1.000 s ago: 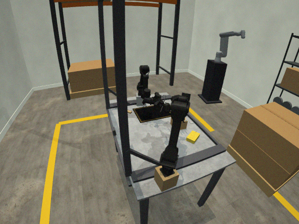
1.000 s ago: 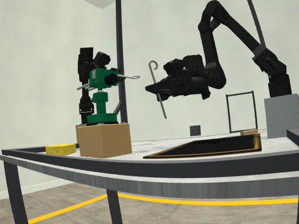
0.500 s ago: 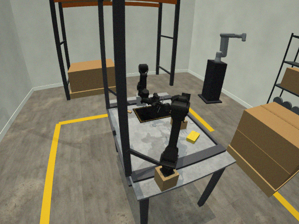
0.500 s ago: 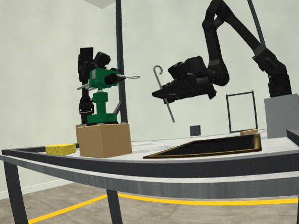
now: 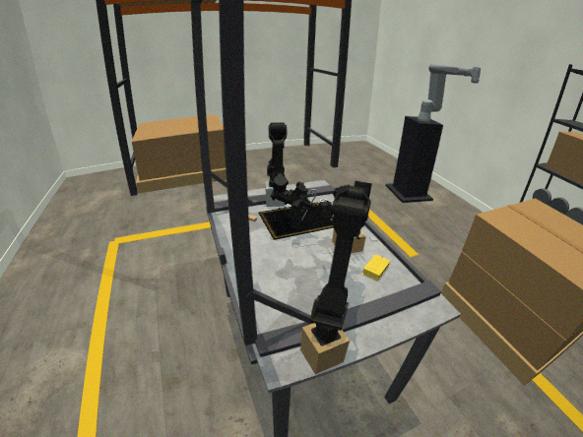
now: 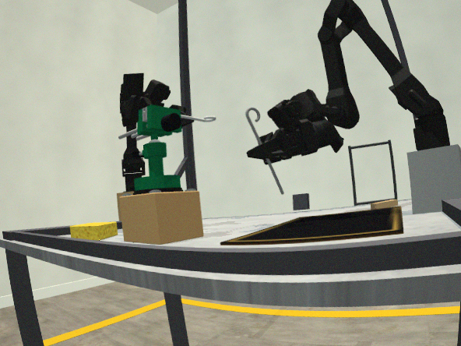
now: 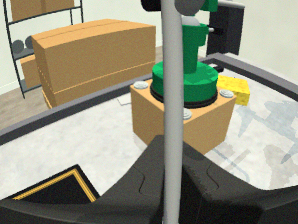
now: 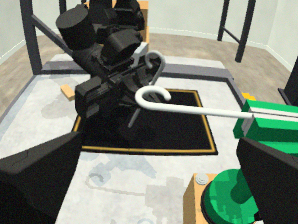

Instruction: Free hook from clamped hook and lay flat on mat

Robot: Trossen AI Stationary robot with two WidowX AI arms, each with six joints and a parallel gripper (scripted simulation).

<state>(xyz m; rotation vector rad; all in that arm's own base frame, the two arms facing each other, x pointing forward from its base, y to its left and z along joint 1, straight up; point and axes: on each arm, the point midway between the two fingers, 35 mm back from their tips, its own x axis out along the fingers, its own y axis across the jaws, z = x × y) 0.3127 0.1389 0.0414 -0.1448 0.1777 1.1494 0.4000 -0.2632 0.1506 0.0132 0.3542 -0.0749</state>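
My left gripper (image 6: 260, 153) is shut on the free metal hook (image 6: 265, 152) at mid-shaft. It holds the hook in the air, tilted with the curved end up, above the near end of the black mat (image 6: 323, 227). The hook touches nothing else. In the left wrist view its shaft (image 7: 172, 96) runs up between the fingers. The clamped hook (image 6: 199, 118) sticks out of the green vise (image 6: 157, 125) on its cardboard block (image 6: 161, 216), apart from the held hook. My right gripper (image 8: 162, 144) is open and empty behind the vise, with the clamped hook (image 8: 193, 106) in front of it.
A yellow sponge (image 6: 93, 230) lies left of the vise block. A small wooden block (image 6: 383, 204) sits past the mat's far end, near the grey arm mount (image 6: 432, 179). A dark cube (image 6: 300, 201) and a wire frame (image 6: 371, 173) stand behind the mat. A raised rail borders the table.
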